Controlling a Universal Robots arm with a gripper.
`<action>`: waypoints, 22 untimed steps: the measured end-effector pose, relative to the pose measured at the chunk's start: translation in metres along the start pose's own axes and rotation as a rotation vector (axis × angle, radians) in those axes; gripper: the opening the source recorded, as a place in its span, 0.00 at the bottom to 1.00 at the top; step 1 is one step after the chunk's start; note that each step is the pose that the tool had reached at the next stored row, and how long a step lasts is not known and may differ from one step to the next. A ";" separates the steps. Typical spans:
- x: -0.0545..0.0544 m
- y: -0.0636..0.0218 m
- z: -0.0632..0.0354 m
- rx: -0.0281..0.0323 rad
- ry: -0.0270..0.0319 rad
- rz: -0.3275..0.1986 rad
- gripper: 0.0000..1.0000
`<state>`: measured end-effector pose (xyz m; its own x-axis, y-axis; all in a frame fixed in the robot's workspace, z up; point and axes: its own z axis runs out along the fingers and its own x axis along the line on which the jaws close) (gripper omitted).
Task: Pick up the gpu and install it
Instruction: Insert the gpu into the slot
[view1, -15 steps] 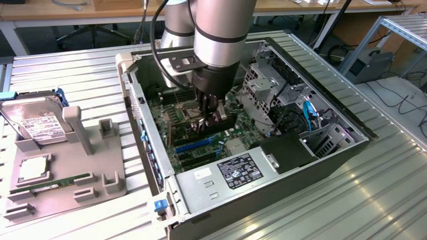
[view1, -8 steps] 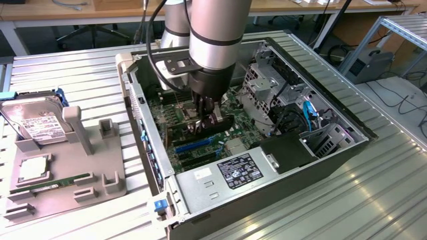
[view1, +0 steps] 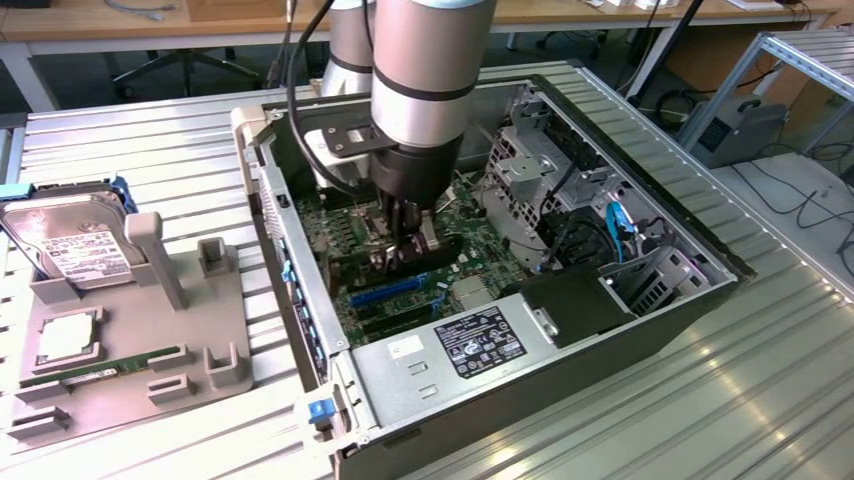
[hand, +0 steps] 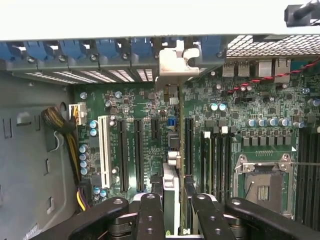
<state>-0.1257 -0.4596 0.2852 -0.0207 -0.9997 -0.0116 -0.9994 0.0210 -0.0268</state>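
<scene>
Step in hand: the gpu (hand: 171, 190) is being lowered edge-on into the open computer case (view1: 667, 320), over the motherboard (hand: 150, 107).
Grip: the gripper (hand: 171, 210) is closed on the gpu, one finger (hand: 150, 215) on each flat side; the card is held upright between them.
Card position: the gpu hangs directly under the gripper, its lower edge just above or at a long slot (hand: 189, 145); whether it is seated cannot be told.
Bracket end: the silver bracket (hand: 175, 62) is seen at the rear wall of the case, beside the blue latches (hand: 107, 50).
Doing it well: the card is best kept square to the slot and pressed straight down, without tilt, so the contacts enter evenly.
Surroundings: a hard drive (view1: 67, 245) is left on the grey tray (view1: 200, 370), well apart from the case.
</scene>
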 end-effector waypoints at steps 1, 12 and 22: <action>0.000 0.0006 0.0010 0.0000 0.0001 0.000 0.27; 0.000 0.0059 0.0110 0.0000 0.0001 0.002 0.27; 0.000 0.0095 0.0167 0.0000 0.0001 0.002 0.27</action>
<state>-0.1348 -0.4596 0.2683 -0.0222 -0.9997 -0.0116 -0.9994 0.0225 -0.0268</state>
